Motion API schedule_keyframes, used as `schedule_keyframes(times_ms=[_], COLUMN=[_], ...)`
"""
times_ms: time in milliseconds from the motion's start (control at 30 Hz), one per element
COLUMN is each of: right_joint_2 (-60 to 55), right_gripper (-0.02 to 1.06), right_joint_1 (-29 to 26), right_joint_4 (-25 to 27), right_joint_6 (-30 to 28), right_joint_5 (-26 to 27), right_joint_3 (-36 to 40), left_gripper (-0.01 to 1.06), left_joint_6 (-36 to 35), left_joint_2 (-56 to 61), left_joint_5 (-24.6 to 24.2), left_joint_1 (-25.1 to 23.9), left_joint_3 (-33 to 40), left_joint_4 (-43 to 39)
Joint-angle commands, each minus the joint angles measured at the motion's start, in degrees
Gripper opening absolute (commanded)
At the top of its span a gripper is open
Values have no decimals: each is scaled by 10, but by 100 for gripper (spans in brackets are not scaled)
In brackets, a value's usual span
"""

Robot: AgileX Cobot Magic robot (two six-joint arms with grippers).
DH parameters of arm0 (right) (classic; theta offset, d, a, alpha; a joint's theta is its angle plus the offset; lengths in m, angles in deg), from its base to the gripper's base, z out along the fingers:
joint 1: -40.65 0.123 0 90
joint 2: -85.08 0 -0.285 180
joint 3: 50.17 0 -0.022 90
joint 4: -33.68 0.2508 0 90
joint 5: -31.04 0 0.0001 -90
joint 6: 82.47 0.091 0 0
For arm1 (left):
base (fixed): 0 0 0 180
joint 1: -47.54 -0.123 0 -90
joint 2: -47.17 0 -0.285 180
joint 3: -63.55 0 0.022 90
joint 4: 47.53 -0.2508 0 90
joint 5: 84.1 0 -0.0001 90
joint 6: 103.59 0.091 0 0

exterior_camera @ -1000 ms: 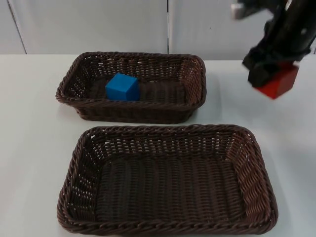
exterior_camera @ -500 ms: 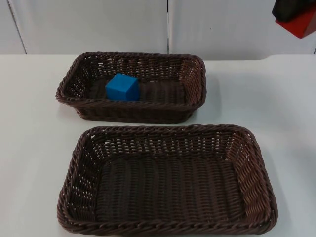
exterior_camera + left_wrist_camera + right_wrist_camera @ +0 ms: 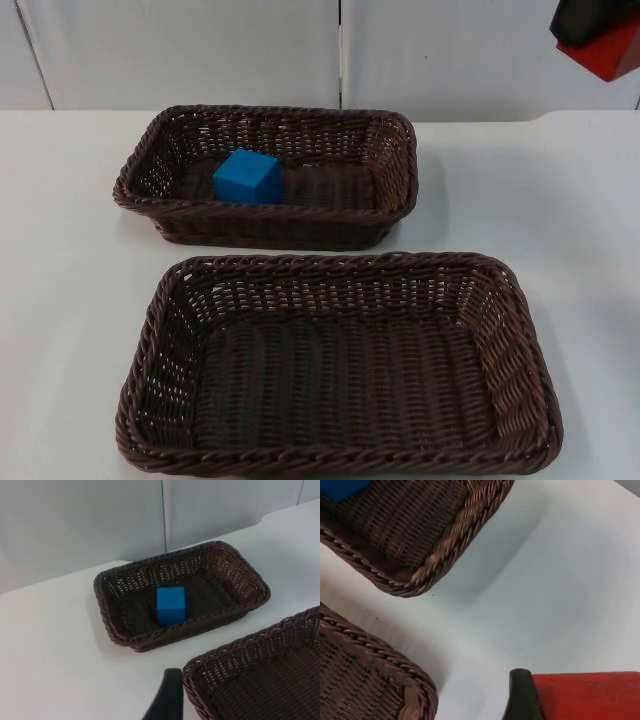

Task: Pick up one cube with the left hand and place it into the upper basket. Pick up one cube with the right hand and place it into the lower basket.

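White table [image 3: 80, 300] meets grey partition wall [image 3: 200, 50].

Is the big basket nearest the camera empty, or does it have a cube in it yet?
Empty. The lower basket shows only bare weave inside; the blue cube sits in the upper basket, and the red cube is held aloft.

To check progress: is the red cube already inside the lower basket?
No, the lower basket is empty; the right tool holds the red cube aloft.
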Motion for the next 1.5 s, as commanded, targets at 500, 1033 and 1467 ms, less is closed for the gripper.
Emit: schedule_keyframes(times_ms=[500,1033,1467], right_joint_2=[7,7,7], right_gripper=[0,0,0], right_joint_1=[114,252,288], right_joint_4=[10,10,32], right_joint_6=[2,2,2], right_joint_5=[-12,-32,-60], right_joint_3=[-2,-2,-2], left_gripper=[78,78,78], left_joint_6=[0,0,0], left_joint_2=[2,2,2], left_joint_5=[0,0,0], left_joint_1=[2,2,2], left_joint_3=[3,3,3], left_joint_4=[-3,-3,-3])
